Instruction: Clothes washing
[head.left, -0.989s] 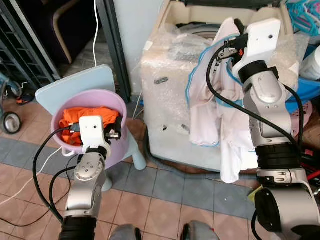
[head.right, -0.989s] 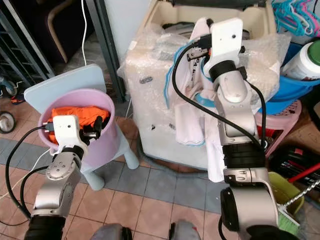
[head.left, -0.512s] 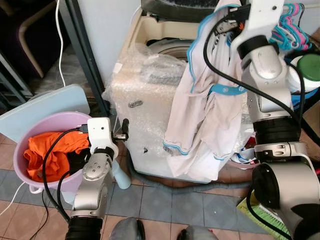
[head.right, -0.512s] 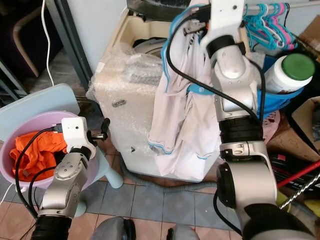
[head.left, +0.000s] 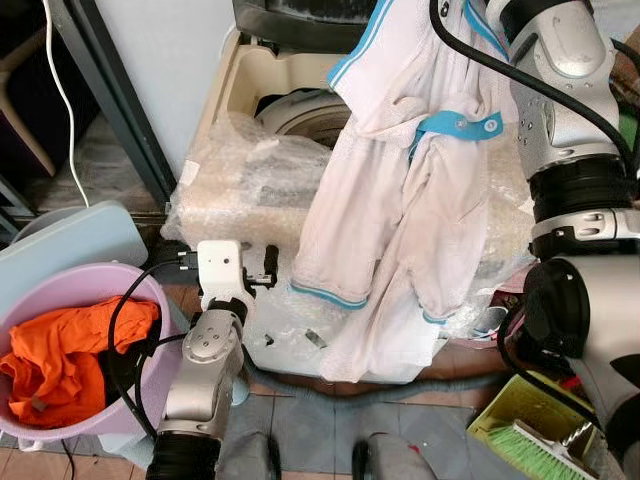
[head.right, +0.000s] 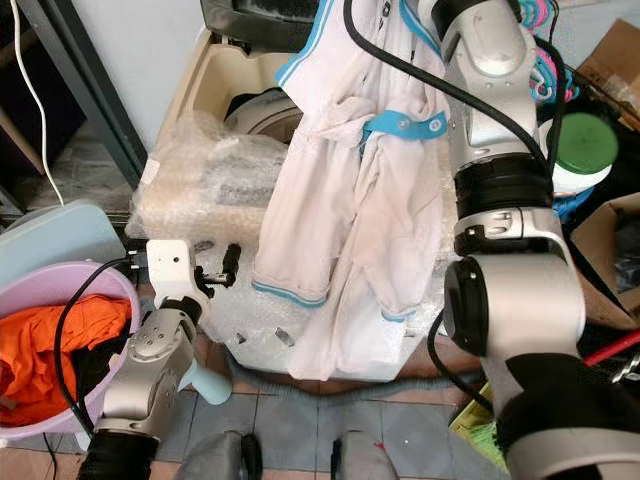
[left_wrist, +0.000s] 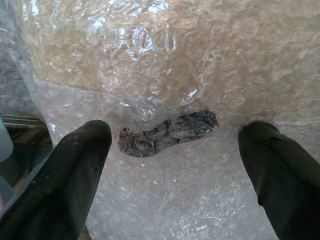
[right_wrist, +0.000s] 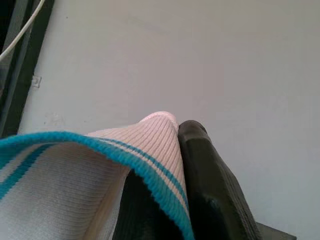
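Mid-load, prob. Right gripper clamped on ribbed collar of white garment w/ blue trim, lifted high, draped over front of bubble-wrapped washing machine, hem dangling below its top. Not in the drum yet. Left gripper spread wide, nothing held, up close to machine's wrap. Orange clothes sat in pink basin, left to do.

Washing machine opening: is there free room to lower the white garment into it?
The washing machine drum mouth, bordered by the cream rim, looks open behind the hanging white garment. The purple basin is crowded with orange clothes.
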